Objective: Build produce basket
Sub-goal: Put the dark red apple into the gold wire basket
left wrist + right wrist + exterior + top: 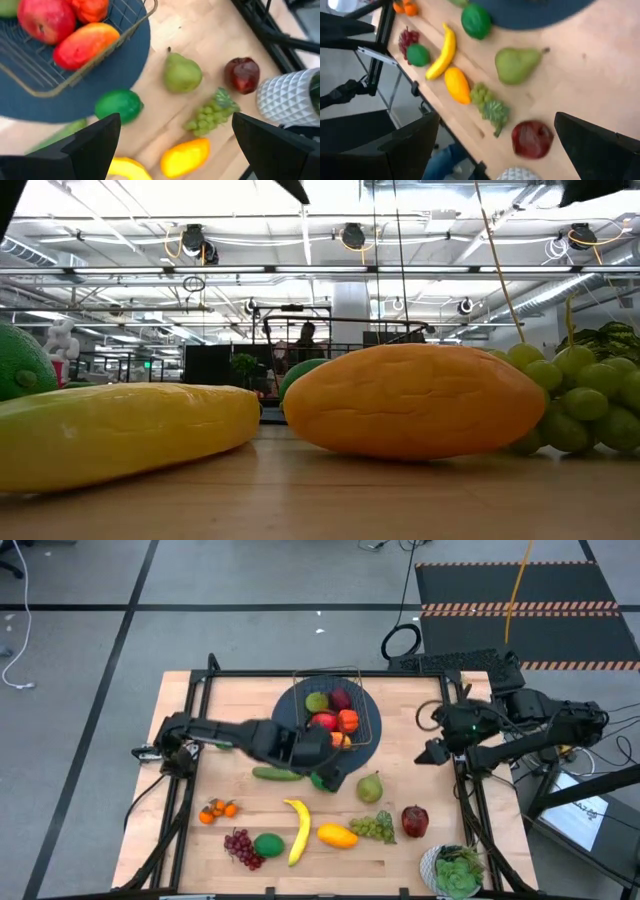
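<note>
Basket (365, 700) is sitting on the round blue mat (290, 718) at the far middle of the tabletop (420, 755) — partway loaded, I'd judge under half done.

In the basket, counting from overhead and the left wrist view: one green fruit (317, 702), one dark red one (340, 698), one red apple (323, 721), one orange-red piece (348, 720), one orange-red mango-like piece (85, 44) at the near rim. So five, as far as I'm seeing; anything under them is hidden.

Still lying out on the wood, all on the near side of the basket:
- cucumber (277, 774) x1, just off the mat
- lime (119, 105) x1, at the mat edge, mostly under the left arm from above
- pear (370, 787) x1
- dark red apple (414, 820) x1
- green grapes (372, 828) x1 bunch
- yellow mango (337, 835) x1
- banana (297, 830) x1
- second lime (268, 845) x1
- purple grapes (238, 845) x1 bunch
- small oranges (217, 809) — looks like two or three, can't split them

Roughly ten items left to move. The potted plant (455, 870) at the near right corner isn't produce.

Left end effector (175, 145) is hanging just near of the basket, over the lime, fingers spread wide, carrying nothing. Right end effector (495, 145) is in motion right of the basket at the tabletop edge, fingers also wide apart, empty.
</note>
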You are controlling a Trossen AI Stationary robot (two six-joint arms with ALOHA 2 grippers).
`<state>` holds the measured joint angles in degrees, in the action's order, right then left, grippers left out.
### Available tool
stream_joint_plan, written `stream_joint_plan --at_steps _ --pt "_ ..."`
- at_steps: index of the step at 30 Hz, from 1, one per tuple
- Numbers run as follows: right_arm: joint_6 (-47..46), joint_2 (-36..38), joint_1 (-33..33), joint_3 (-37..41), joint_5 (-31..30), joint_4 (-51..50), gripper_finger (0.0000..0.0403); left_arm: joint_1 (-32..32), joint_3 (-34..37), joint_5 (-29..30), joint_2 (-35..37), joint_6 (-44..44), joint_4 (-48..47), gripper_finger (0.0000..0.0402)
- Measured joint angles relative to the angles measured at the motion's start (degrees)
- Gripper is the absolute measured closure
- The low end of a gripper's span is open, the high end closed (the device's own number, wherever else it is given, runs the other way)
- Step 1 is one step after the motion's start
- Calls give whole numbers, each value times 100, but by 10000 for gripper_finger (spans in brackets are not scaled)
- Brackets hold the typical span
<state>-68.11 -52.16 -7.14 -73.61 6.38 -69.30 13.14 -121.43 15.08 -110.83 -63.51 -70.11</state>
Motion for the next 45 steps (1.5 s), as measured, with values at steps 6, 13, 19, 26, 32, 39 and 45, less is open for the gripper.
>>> stream_joint_plan --at_steps 6,13,19,26,32,39,45 --pt "-868 -75 -899 541 -355 547 11 616 0 259 0 -669 0 23" --pt "-1841 -513 -1851 1136 -308 1091 11 908 0 526 0 -744 -2 23" --pt "-2564 -1060 -2426 1471 139 1128 11 1056 2 536 0 -595 78 23" --pt "-3108 -1506 -2643 1891 211 1333 11 1285 2 719 0 -368 320 23" --pt "-3515 -1734 -2773 2349 210 2211 11 1519 2 1049 0 -280 348 23" --pt "-3576 -2039 -2787 2451 113 2243 11 1744 3 1352 0 -218 252 23" --pt "-3607 -2368 -2787 2455 116 2334 11 1799 3 1361 0 -50 219 23"
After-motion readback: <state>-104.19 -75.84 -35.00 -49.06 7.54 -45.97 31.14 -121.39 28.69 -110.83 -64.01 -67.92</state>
